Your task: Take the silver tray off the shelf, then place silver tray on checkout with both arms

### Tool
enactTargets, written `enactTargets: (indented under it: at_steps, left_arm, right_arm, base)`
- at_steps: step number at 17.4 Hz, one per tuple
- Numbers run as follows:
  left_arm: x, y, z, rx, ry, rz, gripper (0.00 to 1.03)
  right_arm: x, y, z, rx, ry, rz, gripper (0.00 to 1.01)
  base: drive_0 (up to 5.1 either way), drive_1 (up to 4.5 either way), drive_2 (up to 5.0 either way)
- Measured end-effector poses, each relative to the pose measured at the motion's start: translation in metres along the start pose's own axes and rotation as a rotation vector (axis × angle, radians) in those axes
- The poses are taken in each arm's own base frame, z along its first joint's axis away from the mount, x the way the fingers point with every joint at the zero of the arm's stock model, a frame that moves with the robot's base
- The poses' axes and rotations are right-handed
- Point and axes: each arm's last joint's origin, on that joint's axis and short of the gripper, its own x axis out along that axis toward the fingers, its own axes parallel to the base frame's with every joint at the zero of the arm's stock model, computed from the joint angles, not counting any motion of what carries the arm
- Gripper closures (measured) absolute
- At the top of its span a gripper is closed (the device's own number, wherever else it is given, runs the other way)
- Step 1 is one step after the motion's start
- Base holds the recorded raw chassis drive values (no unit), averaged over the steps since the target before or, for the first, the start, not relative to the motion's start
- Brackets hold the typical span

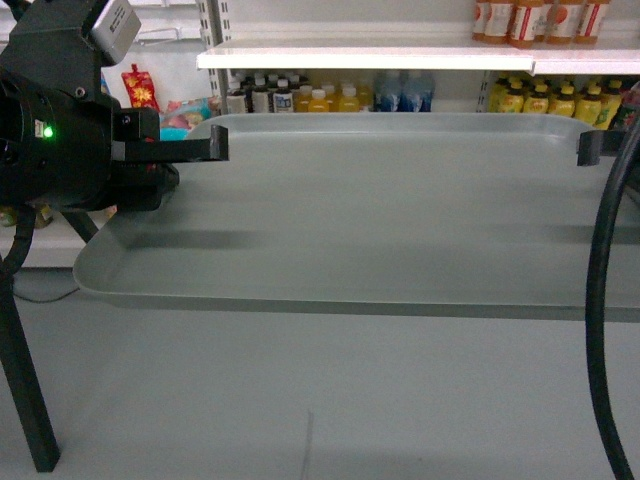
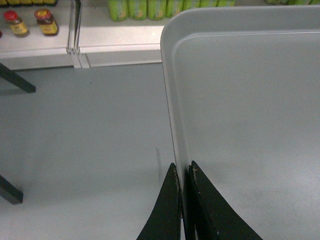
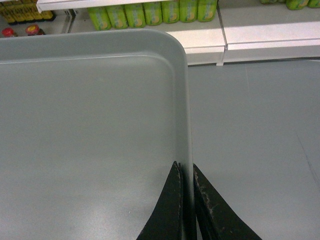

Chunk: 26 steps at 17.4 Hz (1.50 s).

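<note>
A large silver tray (image 1: 380, 210) hangs level in mid-air above a grey floor (image 1: 300, 400), carried between two black robot arms and clear of the white shelf (image 1: 400, 58) behind it. The left gripper (image 2: 184, 175) pinches the tray's left rim, one jaw inside and one outside; the right gripper (image 3: 186, 172) pinches the right rim the same way. Holding opposite edges likely keeps the wide tray balanced and flat. Bottles (image 1: 330, 98) line the shelves beyond. The checkout is not in view.
</note>
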Motion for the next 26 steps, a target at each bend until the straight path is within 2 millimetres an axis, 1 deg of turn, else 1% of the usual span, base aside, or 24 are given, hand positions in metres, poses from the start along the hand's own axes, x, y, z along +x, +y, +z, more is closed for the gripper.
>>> enactTargets:
  at_steps: [21,26]
  left_arm:
    - [0.0001,0.0,-0.0003,0.001,0.002,-0.001,1.0]
    - [-0.0005,0.0,-0.0004,0.001,0.005,0.001,1.0]
  right_arm:
    - [-0.0001,0.0,-0.0004,-0.001,0.004,0.0,0.98]
    - [-0.0001,0.0,-0.0005,-0.001,0.005,0.0,0.98]
  base:
    - [0.1,-4.08,4.2]
    - [0.0,0.0,0.0]
